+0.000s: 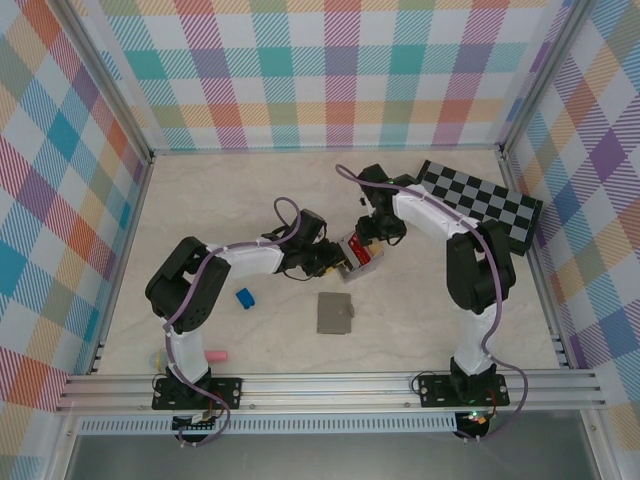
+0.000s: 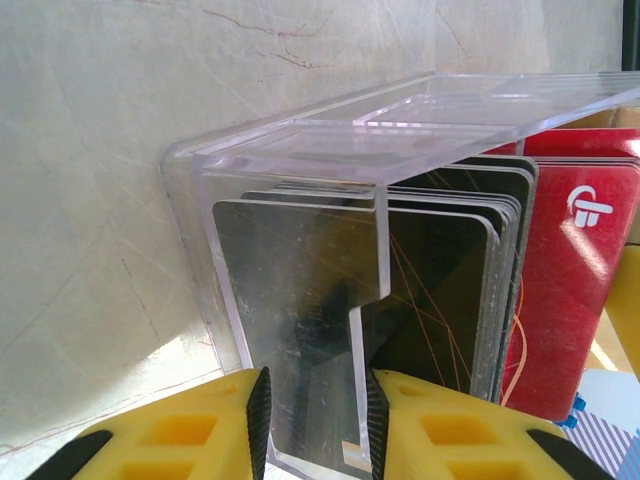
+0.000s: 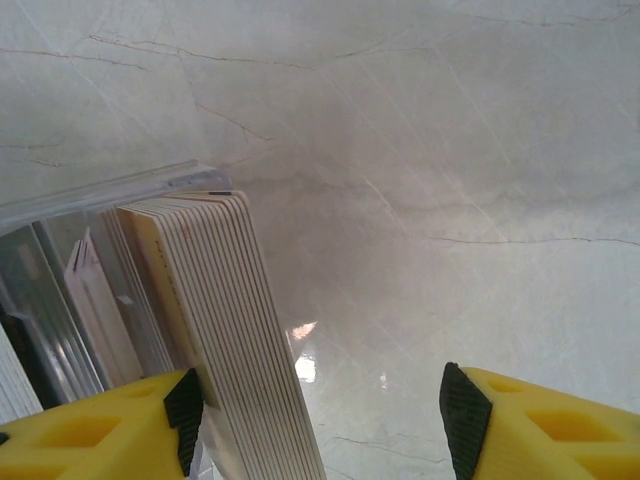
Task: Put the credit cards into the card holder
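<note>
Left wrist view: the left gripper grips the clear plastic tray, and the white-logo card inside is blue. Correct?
No: the left wrist view shows the white-logo card red, not blue. The left gripper does grip the clear plastic tray.

The credit cards [image 1: 362, 254], thin rectangular plastic pieces, stand on edge, packed face to face in a clear plastic tray [image 2: 300, 150] near the table's middle. Glossy black cards [image 2: 430, 290] sit at one end, with a red card [image 2: 575, 290] bearing a white logo behind them, and a thick cream-edged stack [image 3: 225, 330] leans slightly. The card holder [image 1: 335, 313], a flat grey, roughly square wallet, lies on the tabletop at six o'clock from the cards, near them but apart.
</note>
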`<action>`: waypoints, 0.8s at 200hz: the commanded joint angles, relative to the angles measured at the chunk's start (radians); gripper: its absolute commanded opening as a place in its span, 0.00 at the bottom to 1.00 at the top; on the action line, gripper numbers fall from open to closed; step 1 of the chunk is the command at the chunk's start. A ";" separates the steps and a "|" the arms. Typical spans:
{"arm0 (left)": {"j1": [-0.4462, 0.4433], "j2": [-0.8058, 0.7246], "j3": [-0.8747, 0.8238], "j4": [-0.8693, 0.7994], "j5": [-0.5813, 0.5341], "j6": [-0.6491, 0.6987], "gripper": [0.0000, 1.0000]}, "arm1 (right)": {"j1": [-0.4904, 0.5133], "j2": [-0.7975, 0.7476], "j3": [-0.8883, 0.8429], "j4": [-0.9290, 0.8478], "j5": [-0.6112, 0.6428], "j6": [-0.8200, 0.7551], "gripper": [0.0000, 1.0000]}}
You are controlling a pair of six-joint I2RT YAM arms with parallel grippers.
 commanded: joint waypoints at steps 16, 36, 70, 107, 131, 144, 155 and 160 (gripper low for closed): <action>0.012 0.022 -0.007 -0.076 -0.019 0.016 0.32 | 0.011 -0.007 0.042 -0.035 0.120 -0.014 0.66; 0.012 0.023 -0.009 -0.072 -0.016 0.016 0.32 | 0.014 -0.021 0.049 -0.036 0.115 -0.020 0.64; 0.012 0.022 -0.012 -0.071 -0.017 0.015 0.32 | 0.023 -0.027 0.056 -0.037 0.109 -0.029 0.54; 0.012 0.027 -0.012 -0.066 -0.010 0.015 0.32 | 0.042 -0.024 0.059 -0.038 0.108 -0.036 0.43; 0.012 0.027 -0.014 -0.066 -0.011 0.013 0.32 | 0.052 -0.026 0.062 -0.038 0.130 -0.034 0.37; 0.012 0.023 -0.018 -0.065 -0.012 0.013 0.32 | 0.056 -0.031 0.062 -0.037 0.145 -0.034 0.34; 0.012 0.020 -0.019 -0.065 -0.012 0.013 0.32 | 0.057 -0.035 0.064 -0.037 0.150 -0.034 0.32; 0.012 0.021 -0.019 -0.065 -0.012 0.013 0.32 | 0.058 -0.036 0.065 -0.040 0.153 -0.035 0.30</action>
